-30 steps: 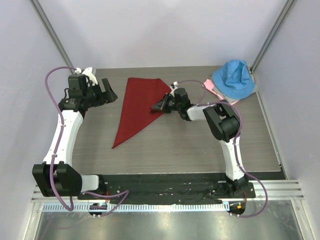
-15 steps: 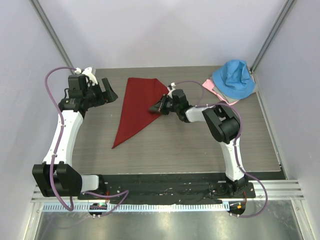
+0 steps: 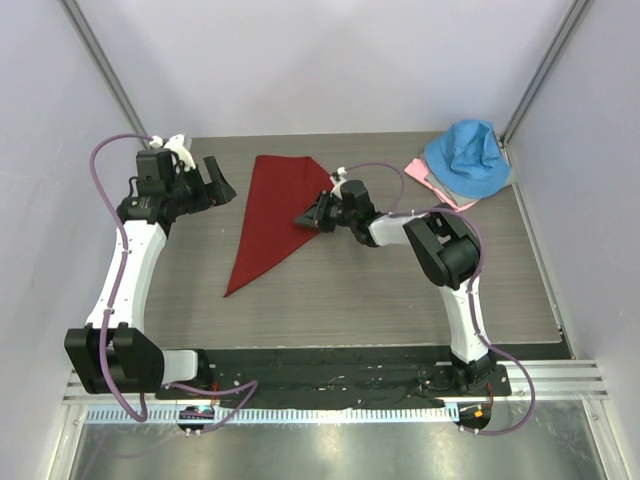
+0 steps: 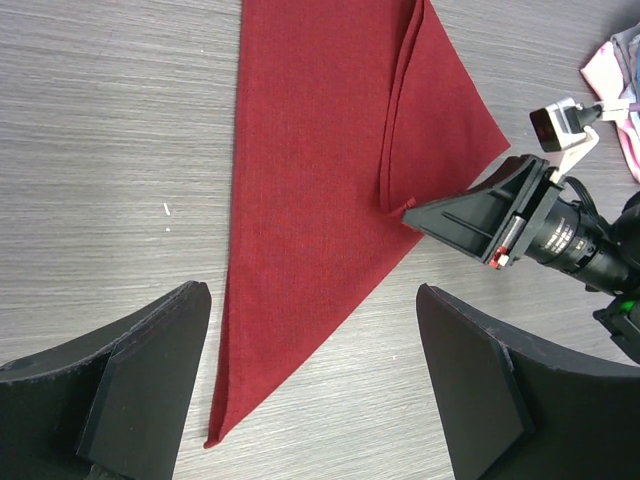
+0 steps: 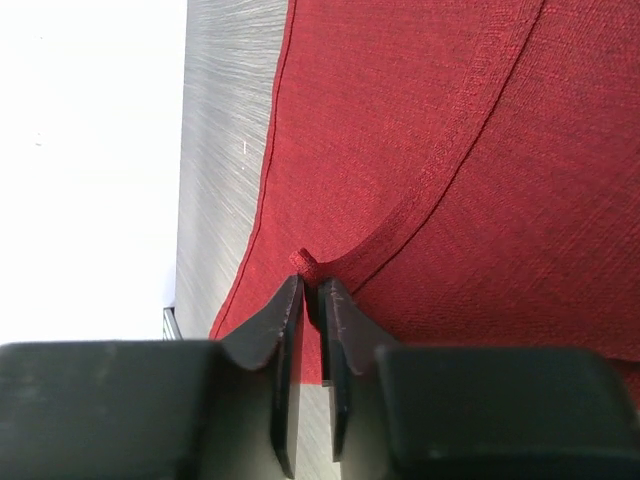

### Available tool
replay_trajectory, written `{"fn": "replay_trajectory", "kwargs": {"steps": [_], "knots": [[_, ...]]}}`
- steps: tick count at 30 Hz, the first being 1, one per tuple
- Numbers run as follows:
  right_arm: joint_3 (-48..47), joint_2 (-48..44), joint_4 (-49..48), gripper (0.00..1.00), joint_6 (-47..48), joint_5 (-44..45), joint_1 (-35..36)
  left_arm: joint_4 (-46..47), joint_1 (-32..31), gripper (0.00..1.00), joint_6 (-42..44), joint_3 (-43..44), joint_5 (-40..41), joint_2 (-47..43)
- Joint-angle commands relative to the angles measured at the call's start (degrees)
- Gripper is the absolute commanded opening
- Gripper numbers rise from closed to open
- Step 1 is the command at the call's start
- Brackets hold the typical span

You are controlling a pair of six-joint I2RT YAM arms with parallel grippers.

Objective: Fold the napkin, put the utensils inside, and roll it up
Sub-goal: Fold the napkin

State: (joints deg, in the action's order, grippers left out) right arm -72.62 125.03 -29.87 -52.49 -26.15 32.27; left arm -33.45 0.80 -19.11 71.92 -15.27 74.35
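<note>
Lying flat on the far half of the table (image 3: 380, 290), a little left of centre, the napkin (image 3: 275, 205) is already doubled into a long triangle, with its sharp tip pointing near-left. On its right side the upper layer's hemmed edge curves down to a small bunched corner. That corner sits right at the tips of the right gripper (image 5: 312, 290).

What has changed is here: within the last second the right gripper (image 3: 305, 217) has crept a little leftward onto the cloth's right edge. Its jaws, clamped a moment ago, now stand a sliver apart. The corner looks to be on its way out of the pinch, though whether the tips still touch it I cannot tell. I read this as the fold being laid down and let go, so the first step seems nearly done.

Left of the napkin, the left gripper (image 3: 215, 180) hovers spread wide and empty, unmoved.

At the far right corner, a blue cloth (image 3: 468, 152) sits on a pink cloth (image 3: 425, 175), well apart from the work. No fork shows in any view — a snag for the next step.
</note>
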Motion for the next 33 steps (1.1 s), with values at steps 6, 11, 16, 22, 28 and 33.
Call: {"fn": "replay_trajectory", "kwargs": {"steps": [6, 11, 16, 22, 28, 33], "knots": [[2.92, -10.86, 0.69, 0.49, 5.55, -2.58, 0.78, 2.60, -0.18, 0.89, -0.40, -0.73, -0.38, -1.22], [4.41, -15.34, 2.10, 0.58, 8.01, -4.08, 0.69, 2.25, -0.18, 0.90, -1.98, -3.00, 1.20, -0.34], [5.47, -17.54, 0.08, 0.58, 8.63, -5.92, -0.72, 2.07, -0.18, 0.89, -6.36, -10.64, 5.07, -2.97], [7.48, -19.65, -1.33, 0.60, 9.95, -8.39, -3.97, 2.42, -0.18, 0.88, -14.70, -26.71, 5.34, -10.51], [11.70, -22.99, -0.19, 0.60, 12.93, -7.95, -5.73, 4.53, -0.18, 0.79, -23.41, -37.80, 5.68, -18.26], [13.38, -24.31, 0.69, 0.60, 13.82, -7.07, -5.99, 6.29, -0.18, 0.69, -25.71, -41.07, 5.51, -16.87]]}}
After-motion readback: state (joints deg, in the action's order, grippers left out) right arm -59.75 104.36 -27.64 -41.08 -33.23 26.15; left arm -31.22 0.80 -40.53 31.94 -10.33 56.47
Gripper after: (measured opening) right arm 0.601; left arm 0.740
